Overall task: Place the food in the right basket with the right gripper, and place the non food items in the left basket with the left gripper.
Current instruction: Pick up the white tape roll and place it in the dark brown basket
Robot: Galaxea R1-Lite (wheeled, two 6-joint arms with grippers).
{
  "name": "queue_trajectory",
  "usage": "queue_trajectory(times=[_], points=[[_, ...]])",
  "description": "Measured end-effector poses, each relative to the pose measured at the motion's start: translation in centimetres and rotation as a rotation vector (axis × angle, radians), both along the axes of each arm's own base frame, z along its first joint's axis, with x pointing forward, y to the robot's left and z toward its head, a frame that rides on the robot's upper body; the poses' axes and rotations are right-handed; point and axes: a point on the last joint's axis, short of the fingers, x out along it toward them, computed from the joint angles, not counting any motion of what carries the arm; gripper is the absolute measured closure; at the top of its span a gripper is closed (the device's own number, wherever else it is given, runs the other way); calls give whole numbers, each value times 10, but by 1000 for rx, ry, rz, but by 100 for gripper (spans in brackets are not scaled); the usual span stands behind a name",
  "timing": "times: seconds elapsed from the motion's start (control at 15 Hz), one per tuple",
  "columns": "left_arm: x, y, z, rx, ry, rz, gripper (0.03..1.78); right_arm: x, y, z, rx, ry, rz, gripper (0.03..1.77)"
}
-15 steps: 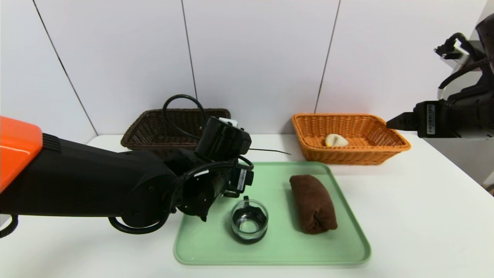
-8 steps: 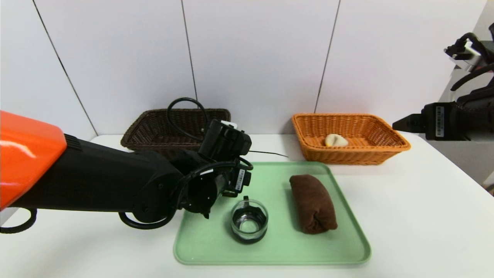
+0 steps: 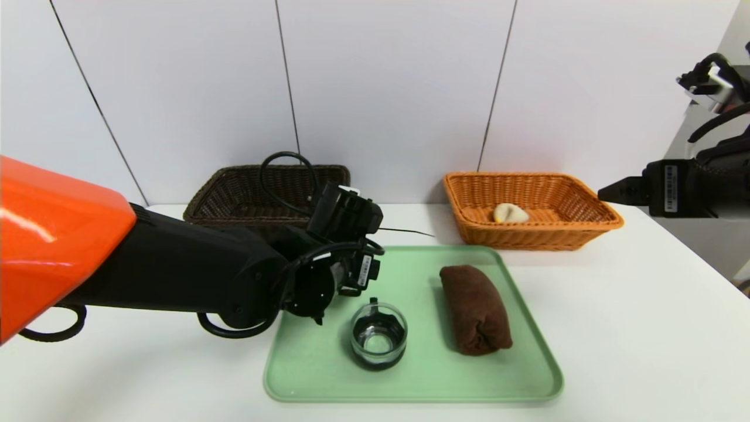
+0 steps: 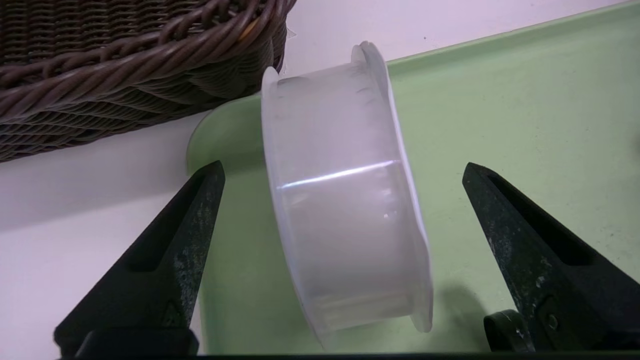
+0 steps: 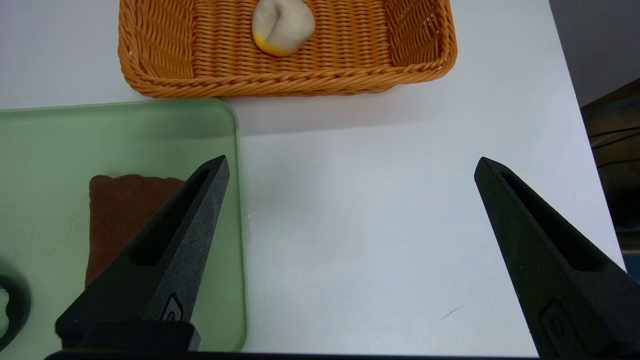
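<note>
— What's nearest the left tool (image 4: 344, 172)?
— A pale plastic spool (image 4: 345, 200), sitting between its spread fingers. It rests on the green tray (image 3: 410, 391), with nothing pinched. I'd say the step in hand is picking up that non-food piece.
— And the next move?
— Probably lower a little more, keep the rims between the fingers, then close and lift. The rims look slick and thin; a crooked squeeze might tip it.
— Anything else close to that tool?
— The glass cup (image 3: 378, 340) with a dark lower part, just beside it on the tray. An arm swinging wide could knock it. The rolled brown cloth (image 3: 476, 310) lies past the cup, towards the other tool.
— Where does the spool go?
— Into the dark brown basket (image 4: 135, 60), just beyond the tray's corner. Its raised rim stands in the way, so the spool needs lifting clear. Cup and cloth should follow, I think.
— And farther off?
— The orange basket (image 3: 536, 237), with a pale, yellow-edged dumpling-like food (image 3: 510, 213) inside. The right tool (image 5: 352, 160) waits idle beside that basket, over the tabletop (image 5: 370, 225), spread wide and holding nothing.
</note>
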Motion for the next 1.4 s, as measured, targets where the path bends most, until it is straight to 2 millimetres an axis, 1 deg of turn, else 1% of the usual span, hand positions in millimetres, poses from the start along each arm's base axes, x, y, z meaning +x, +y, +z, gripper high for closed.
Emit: queue_trajectory(times=[0.27,0.6,0.67,0.73,0.87,1.0,1.13,1.2,1.4], points=[[8,-1,-5,6,5,11,12,-1,1,0,2,1,8,10],[14,-1,-5,3,1,21,12,-1,2,-1,0,5,11,10],[14,-2,-6,3,2,21,18,-1,2,-1,0,5,12,10],[14,-2,-6,2,2,21,36,-1,2,-1,0,6,13,10],[15,-2,-6,3,2,22,66,-1,2,-1,0,6,14,10],[15,-2,-7,5,3,22,89,-1,2,-1,0,6,15,10],[15,-2,-7,6,5,22,107,-2,2,-2,0,7,15,10],[15,-2,-8,10,8,21,123,-1,2,-2,0,7,15,10],[13,0,-6,15,16,19,122,-1,3,-4,-1,13,15,10]])
